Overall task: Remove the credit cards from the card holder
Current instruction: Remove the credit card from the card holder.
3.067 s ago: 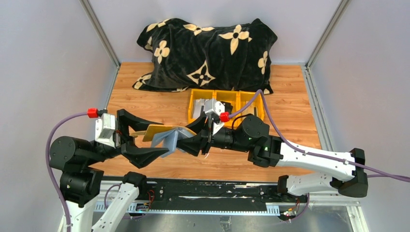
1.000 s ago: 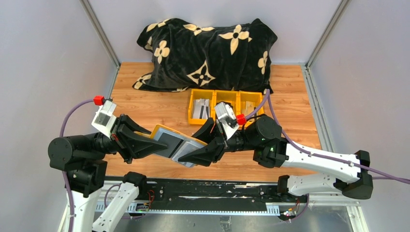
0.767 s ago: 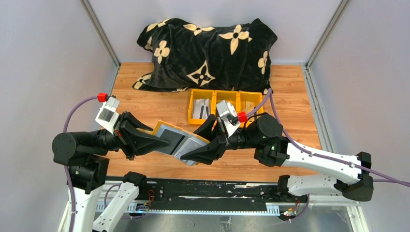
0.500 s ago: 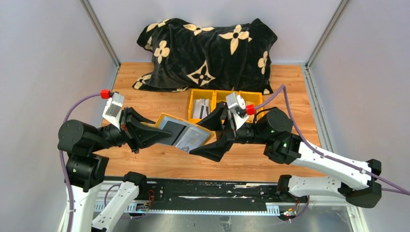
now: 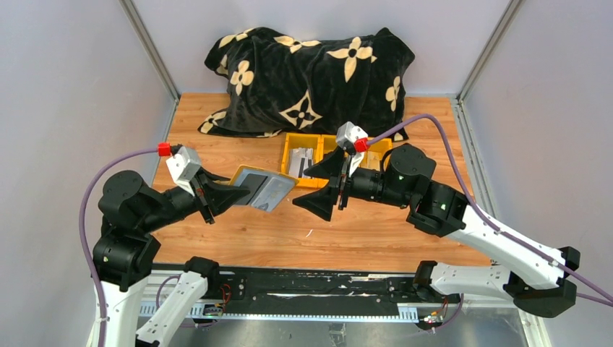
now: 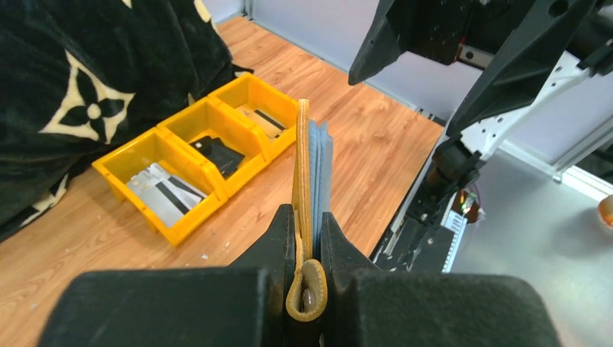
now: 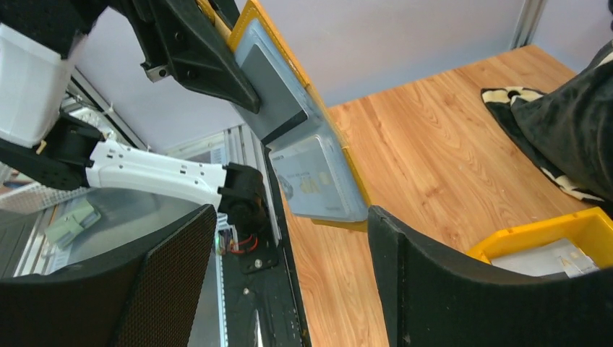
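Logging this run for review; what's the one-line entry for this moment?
left gripper: shut on card holder, lifted off table | right gripper: open, empty, clear of holder | card showing in holder pocket

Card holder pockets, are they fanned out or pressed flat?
Pressed flat: the left wrist view shows the mustard-yellow and blue-grey card holder edge-on, its layers tight together.

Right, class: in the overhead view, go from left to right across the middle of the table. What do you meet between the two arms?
The left gripper, shut → the card holder that it clamps, held in the air → the right gripper, jaws open and empty.
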Controlling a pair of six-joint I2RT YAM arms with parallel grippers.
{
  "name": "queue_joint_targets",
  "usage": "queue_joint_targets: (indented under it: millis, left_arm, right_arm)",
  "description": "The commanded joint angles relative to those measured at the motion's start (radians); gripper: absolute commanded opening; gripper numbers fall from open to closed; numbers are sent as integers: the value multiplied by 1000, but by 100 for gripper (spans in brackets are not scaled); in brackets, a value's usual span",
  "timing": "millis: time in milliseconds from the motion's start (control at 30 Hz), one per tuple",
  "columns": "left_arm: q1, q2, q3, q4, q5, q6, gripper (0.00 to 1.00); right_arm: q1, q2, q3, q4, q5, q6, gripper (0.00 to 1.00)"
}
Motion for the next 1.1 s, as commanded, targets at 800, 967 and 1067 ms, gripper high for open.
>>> queue_joint_targets:
  millis: [800,967,1067]
  left_arm:
    - [0,-4,-54,152,-87,-254,0]
    - [-1,-16,-61,232,-29,-348,0]
    - [-1,-16,-68,284,25,-417,0]
  right_arm:
    - [-55,224,-60,470,-380,535,62]
    - [-55,246,-72,484,-373,535,61]
    - [-58,250,-79,492,-369,532,60]
